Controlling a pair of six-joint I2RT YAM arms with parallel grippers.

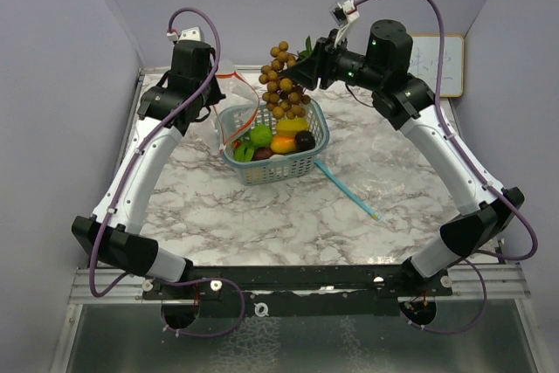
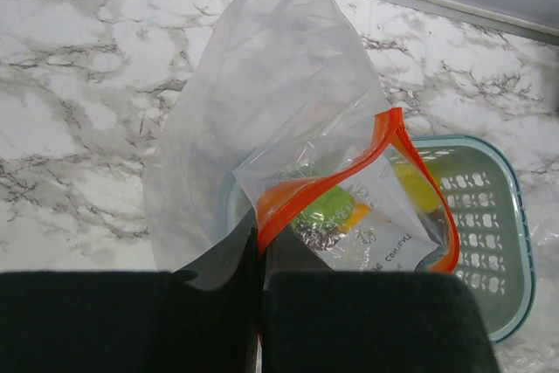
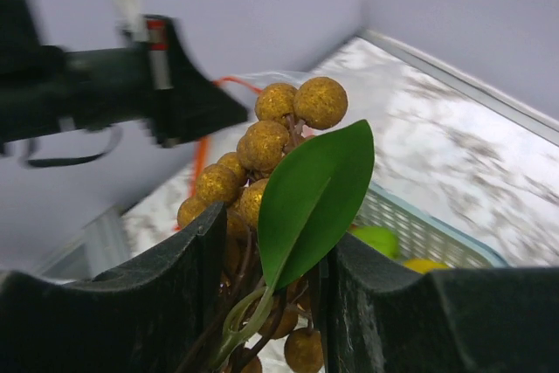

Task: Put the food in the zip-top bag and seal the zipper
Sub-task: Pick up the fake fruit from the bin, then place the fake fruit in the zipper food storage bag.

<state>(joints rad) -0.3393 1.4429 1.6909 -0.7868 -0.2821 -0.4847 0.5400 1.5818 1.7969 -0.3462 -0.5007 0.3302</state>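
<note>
Top external: right gripper (image 1: 303,66) clenched on grape bunch (image 1: 284,85), raised over basket (image 1: 281,169)'s 12 o'clock rim. Left gripper (image 2: 260,255) pinches zip-top bag (image 2: 262,85) at basket's 9 o'clock. Loading step; next, probably swing grapes into bag mouth.

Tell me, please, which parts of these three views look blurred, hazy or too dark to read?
Top external: evenly lit, sharp throughout. Left wrist: the green apple is hazy through the zip-top bag; the near fingers are featureless black. Right wrist: the grape bunch is sharp, the left arm behind it blurred.
</note>
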